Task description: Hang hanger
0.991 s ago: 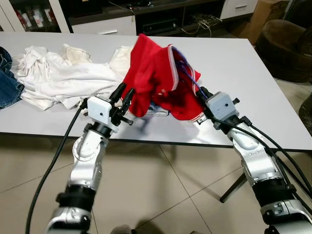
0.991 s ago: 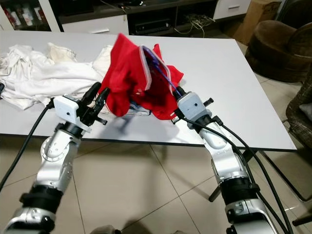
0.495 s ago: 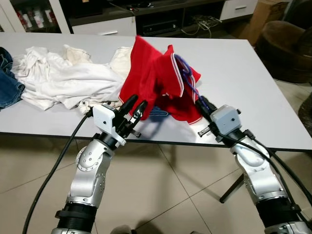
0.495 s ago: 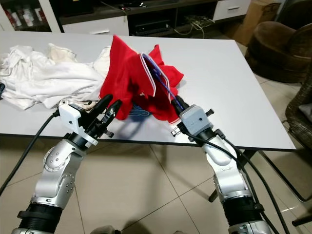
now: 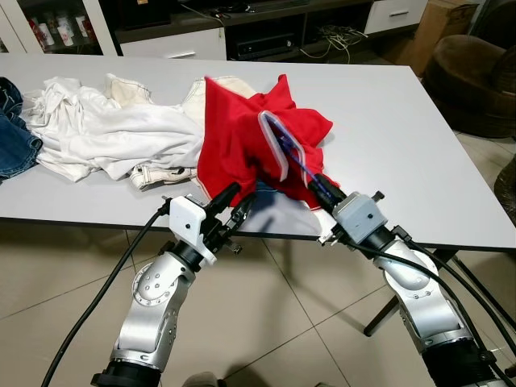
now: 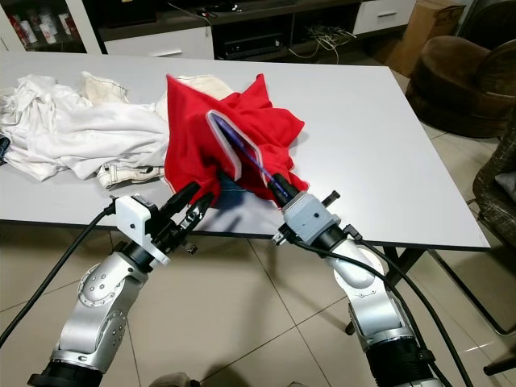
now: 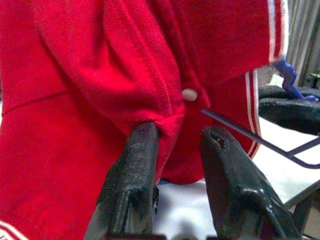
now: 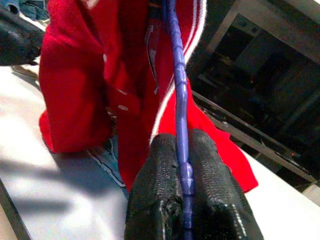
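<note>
While the left gripper (image 5: 235,201) is open by the soft red polo shirt (image 5: 242,145) at the grey surface (image 5: 403,121) edge, the shirt droops. The right gripper (image 6: 278,187) is clamped on the thin blue plastic hanger (image 8: 177,90) inside it. That hanger looks stiff and light, so holding its bar seems best.

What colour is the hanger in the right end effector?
Blue-purple; the hanger shows best in the right wrist view, pinched by the right end effector.
</note>
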### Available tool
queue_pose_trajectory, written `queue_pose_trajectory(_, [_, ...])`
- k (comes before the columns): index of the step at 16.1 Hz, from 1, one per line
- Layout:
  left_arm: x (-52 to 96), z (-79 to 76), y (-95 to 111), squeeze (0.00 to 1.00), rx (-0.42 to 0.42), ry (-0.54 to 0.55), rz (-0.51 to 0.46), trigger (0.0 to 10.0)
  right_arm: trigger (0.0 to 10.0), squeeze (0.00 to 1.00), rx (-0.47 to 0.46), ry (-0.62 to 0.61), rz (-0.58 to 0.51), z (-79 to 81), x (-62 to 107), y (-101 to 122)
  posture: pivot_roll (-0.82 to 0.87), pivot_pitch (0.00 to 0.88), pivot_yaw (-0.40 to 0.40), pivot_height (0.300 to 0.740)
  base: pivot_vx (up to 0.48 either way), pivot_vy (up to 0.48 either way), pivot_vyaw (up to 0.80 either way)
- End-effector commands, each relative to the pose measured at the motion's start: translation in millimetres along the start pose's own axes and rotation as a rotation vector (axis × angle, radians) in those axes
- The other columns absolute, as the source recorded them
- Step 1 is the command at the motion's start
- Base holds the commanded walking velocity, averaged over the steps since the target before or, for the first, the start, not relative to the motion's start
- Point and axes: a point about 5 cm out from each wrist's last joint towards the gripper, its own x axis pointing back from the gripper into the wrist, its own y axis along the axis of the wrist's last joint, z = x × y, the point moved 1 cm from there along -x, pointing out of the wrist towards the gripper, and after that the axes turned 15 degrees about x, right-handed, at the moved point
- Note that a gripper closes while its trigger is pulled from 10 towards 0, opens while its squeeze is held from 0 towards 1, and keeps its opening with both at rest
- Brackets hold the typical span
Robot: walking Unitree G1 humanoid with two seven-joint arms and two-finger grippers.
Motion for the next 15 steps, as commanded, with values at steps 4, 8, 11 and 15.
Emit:
queue_pose_trajectory(4, [-7.6,3.5,16,0.0,-0.085,-0.002,-0.046,10.0,10.0,0.0,0.033,0.072,-0.026,-3.4,0.4,-2,0.1,0.0,0.012,0.74,0.0,0.0,0.0])
queue_pose_trajectory(8, [-16.6,18.7,43,0.0,-0.21,-0.04,-0.076,10.0,10.0,0.0,0.051,0.102,-0.022,-6.0,5.3,-5,0.1,0.0,0.009,0.74,0.0,0.0,0.0])
queue_pose_trajectory(11, [-18.7,25.3,51,0.0,-0.358,-0.155,0.01,10.0,10.0,0.0,0.088,0.117,-0.022,-6.8,4.5,-6,0.09,0.0,0.01,0.74,0.0,0.0,0.0])
queue_pose_trajectory(15, [-18.5,37.5,54,0.0,-0.392,-0.163,0.054,10.0,10.0,0.0,0.107,0.143,-0.052,-4.7,8.3,-3,0.09,0.0,0.014,0.74,0.0,0.0,0.0])
